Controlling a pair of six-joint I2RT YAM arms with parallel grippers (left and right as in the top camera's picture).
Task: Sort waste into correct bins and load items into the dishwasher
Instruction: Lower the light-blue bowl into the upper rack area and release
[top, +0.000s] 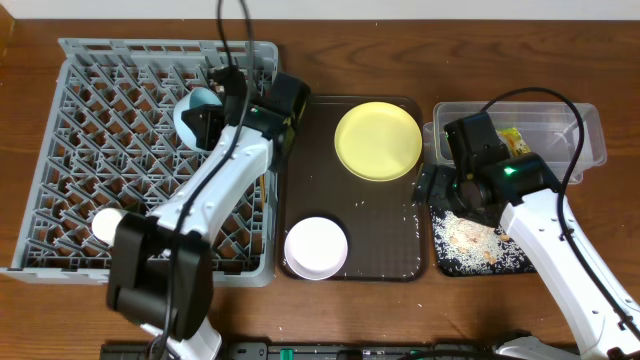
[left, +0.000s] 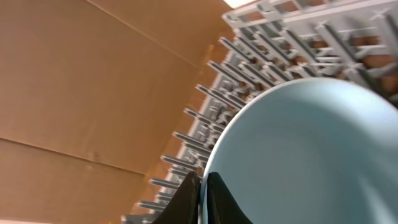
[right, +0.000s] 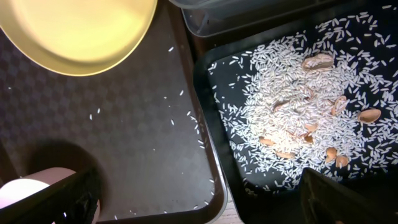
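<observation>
We are looking at the left gripper (left: 202, 196) pinching the rim of the light-blue bowl (left: 311, 155), its two dark fingers pressed together on the thin edge. The bowl is standing tilted over the far right quarter of the grey dish rack (top: 70, 130). Whether it is touching the pegs (left: 205, 134) we cannot tell. A white cup (top: 105, 222) is lying among the pegs in the rack's near left part, well apart from the bowl, with open lattice running between them.

The right gripper (right: 199, 186) is hanging with its fingers spread wide and gripping nothing. It is straddling the line where the rim of the dark brown serving tray (right: 137, 137) is lying just beside the black tray (right: 219, 112). White rice (right: 280, 93) and a few tan shells (right: 370, 115) are lying heaped in the black tray, and stray grains are dotting the serving tray. On it the pale-yellow plate (top: 378, 140) is sitting at the far end and the pinkish-white bowl (top: 316, 247) at the near left corner, with bare floor between them. The clear tub (top: 585, 130) is sitting behind the black tray, holding a green-and-yellow wrapper (top: 515, 140).
</observation>
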